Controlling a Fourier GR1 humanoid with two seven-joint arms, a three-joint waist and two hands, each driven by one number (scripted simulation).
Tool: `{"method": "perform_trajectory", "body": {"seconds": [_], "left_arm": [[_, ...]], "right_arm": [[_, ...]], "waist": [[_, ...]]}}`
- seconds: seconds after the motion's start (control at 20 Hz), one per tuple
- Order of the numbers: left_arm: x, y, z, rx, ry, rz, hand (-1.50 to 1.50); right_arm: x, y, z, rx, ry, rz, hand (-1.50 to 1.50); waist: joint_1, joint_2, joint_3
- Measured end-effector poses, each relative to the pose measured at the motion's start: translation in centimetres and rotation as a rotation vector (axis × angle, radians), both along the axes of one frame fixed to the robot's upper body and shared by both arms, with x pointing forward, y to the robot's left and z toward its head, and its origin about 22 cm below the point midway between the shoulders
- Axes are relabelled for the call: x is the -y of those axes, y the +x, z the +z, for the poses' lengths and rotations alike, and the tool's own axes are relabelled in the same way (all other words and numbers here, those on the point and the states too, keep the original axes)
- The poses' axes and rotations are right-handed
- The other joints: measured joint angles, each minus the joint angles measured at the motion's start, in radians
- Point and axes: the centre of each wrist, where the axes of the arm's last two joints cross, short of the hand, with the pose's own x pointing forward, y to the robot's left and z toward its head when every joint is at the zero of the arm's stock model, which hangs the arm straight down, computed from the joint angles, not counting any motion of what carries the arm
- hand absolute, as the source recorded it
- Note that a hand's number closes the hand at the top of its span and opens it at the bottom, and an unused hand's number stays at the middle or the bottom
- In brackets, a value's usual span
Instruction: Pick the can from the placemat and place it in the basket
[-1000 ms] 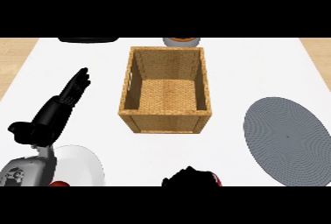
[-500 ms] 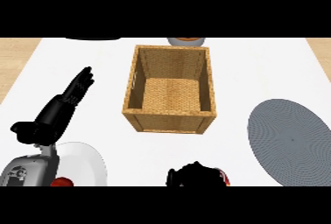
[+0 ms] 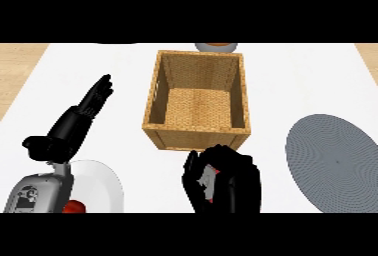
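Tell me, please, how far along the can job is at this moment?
Done: the can is off the grey placemat, which lies bare at the right. In hand: the right hand is curled round the can, just in front of the basket's near wall. Left: carry it over that wall and release it inside; the basket's floor shows nothing yet. The left hand rests open at the left.

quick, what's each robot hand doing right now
Left robot hand: open, fingers straight, holding nothing.
Right robot hand: shut on the can, just in front of the basket.
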Motion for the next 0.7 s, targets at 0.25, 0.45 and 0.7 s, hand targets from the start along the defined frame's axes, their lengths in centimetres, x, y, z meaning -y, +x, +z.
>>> {"method": "perform_trajectory", "body": {"seconds": [0.25,0.45,0.7], "left_arm": [[-0.4,0.3,-0.2,-0.002,0.004,0.004,0.00],[-0.4,-0.1,-0.1,-0.006,0.006,0.016,0.00],[-0.3,0.0,-0.3,-0.011,0.000,0.024,0.00]], "right_arm": [[-1.3,6.4,4.1,0.016,0.061,-0.044,1.50],[-1.3,10.6,5.3,0.038,0.090,-0.092,1.50],[-1.1,13.6,5.3,0.065,0.165,-0.113,-1.50]], "waist": [[-0.007,-0.006,0.000],[-0.016,-0.012,0.000],[-0.024,-0.014,0.000]]}}
